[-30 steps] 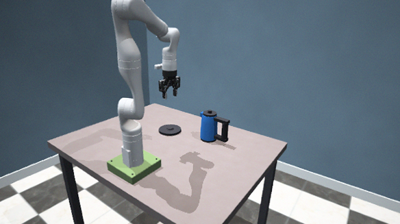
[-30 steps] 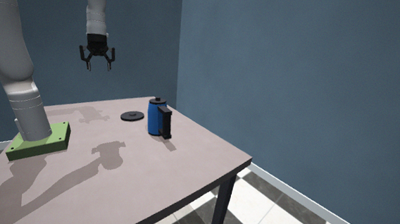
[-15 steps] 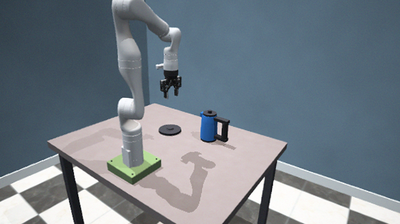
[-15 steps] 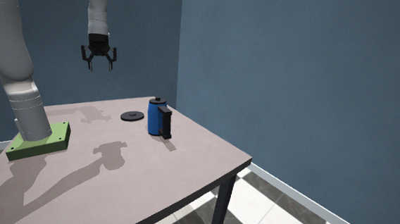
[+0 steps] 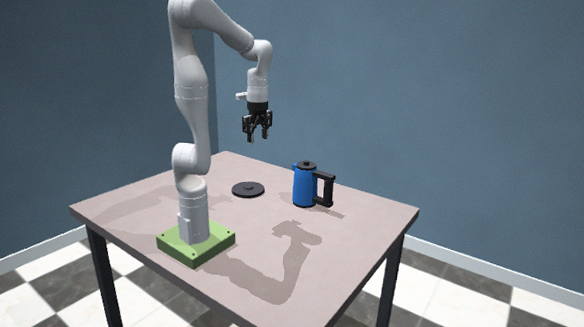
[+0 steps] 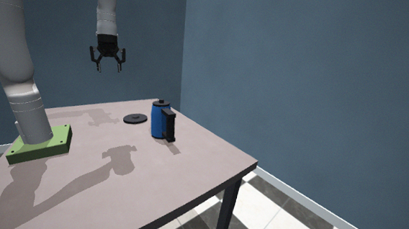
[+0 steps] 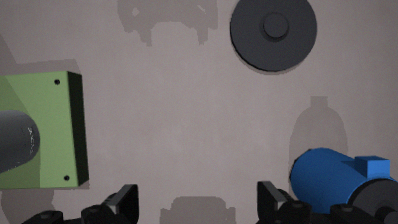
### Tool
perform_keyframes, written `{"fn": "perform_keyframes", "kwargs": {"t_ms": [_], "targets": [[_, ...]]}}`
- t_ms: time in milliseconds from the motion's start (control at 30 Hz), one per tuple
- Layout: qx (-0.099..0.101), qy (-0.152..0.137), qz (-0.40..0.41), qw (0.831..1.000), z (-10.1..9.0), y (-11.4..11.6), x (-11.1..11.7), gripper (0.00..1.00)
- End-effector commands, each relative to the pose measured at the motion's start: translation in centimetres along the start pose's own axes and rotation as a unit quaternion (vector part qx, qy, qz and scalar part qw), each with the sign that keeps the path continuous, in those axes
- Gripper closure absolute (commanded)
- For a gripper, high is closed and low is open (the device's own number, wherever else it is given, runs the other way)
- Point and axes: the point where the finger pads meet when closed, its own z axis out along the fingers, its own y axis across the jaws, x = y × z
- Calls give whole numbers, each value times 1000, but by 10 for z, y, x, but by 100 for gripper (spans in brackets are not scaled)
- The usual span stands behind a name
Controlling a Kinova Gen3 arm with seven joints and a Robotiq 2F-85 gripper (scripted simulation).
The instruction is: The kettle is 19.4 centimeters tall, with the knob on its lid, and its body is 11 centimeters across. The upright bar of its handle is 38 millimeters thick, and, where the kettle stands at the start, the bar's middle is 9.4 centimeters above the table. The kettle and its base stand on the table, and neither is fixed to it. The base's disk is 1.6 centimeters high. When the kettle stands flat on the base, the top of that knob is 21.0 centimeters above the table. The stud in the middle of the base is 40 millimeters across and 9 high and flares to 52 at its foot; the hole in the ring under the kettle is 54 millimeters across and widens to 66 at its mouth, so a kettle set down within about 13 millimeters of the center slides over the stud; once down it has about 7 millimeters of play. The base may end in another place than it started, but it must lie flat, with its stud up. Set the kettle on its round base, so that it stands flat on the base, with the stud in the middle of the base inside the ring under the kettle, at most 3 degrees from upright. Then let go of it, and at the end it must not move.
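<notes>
Reaching the handle (image 5: 329,190) (image 6: 170,126) comes next, I judge: turn the gripper (image 5: 257,138) (image 6: 109,70) (image 7: 197,199), its fingers apart and empty, to straddle the upright bar squarely, then lift straight. Right of center in the top view, the kettle (image 5: 304,186) (image 6: 158,120) (image 7: 325,177) stands with its long axis vertical, handle toward the frame's right, spout left, beside the base (image 5: 240,193) (image 6: 130,120) (image 7: 255,52).

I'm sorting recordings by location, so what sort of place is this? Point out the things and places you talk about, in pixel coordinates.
Probably a robot test room: a white arm (image 5: 191,78) (image 6: 8,25) is mounted on a green block (image 5: 218,235) (image 6: 60,133) (image 7: 55,130) atop a table, with plain blue walls and a checkered floor around it.
</notes>
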Motion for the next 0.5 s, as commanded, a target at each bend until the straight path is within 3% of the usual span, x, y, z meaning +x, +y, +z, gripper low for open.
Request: {"fn": "perform_keyframes", "kwargs": {"t_ms": [0,167,467], "targets": [[3,-2,5,1000,2,9,-7,20],[3,-2,5,1000,2,20,-13,20],[3,-2,5,1000,2,62,-40,20]]}}
